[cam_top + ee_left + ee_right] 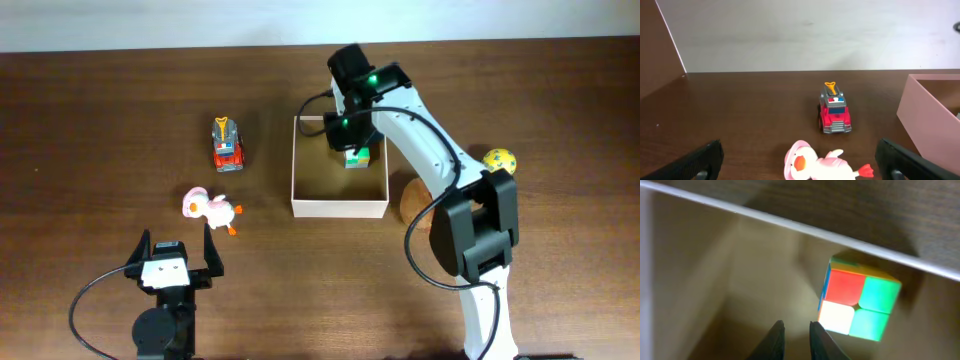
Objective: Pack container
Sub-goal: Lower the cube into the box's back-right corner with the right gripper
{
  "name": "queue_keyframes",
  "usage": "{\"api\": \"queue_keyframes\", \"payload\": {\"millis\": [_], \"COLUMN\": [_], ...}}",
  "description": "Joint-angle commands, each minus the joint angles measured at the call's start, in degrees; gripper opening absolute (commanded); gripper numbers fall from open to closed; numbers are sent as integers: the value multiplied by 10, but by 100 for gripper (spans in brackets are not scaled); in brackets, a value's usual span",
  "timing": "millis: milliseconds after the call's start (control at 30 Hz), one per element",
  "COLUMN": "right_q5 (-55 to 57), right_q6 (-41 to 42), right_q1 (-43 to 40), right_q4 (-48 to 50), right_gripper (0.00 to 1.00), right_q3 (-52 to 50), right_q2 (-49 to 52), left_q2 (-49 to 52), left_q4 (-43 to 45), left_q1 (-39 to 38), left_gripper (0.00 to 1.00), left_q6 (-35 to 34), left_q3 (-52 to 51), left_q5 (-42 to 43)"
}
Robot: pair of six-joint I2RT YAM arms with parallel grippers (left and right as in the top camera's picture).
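Note:
The container [340, 209], a shallow white-walled box with a tan inside, sits at the table's centre. A small colour cube [357, 157] lies inside it near the far right corner. My right gripper [345, 135] hangs over the box. In the right wrist view its fingertips [794, 326] stand slightly open just left of the cube [858, 298], holding nothing, below the white wall [790, 226]. My left gripper [177, 240] is wide open near the front edge. A pink-and-white duck toy [820, 162] lies just ahead between its fingers [710, 155], untouched.
A red toy fire truck [227, 144] stands left of the container, beyond the duck [210, 207]. A yellow ball [500, 160] and a brown round object [415, 197] lie right of the box, beside my right arm. The box's wall [925, 112] shows at the right of the left wrist view.

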Motion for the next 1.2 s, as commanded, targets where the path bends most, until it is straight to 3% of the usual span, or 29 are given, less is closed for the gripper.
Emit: {"api": "queue_keyframes", "payload": {"millis": [0,1167], "right_q5": [7,32], "right_q6": [-5,-16], "right_q1": [9,12], "right_q4": [18,81], "right_gripper": [21,18], "right_q3": [-27,-66], "right_q2": [11,12], "left_q2": [-2,-2], "left_q4": [1,1], "left_q1": [5,5], "left_gripper": [99,99], "left_q6": [9,9], "left_q3": [-4,-4], "left_q5": [-6,-6]}}
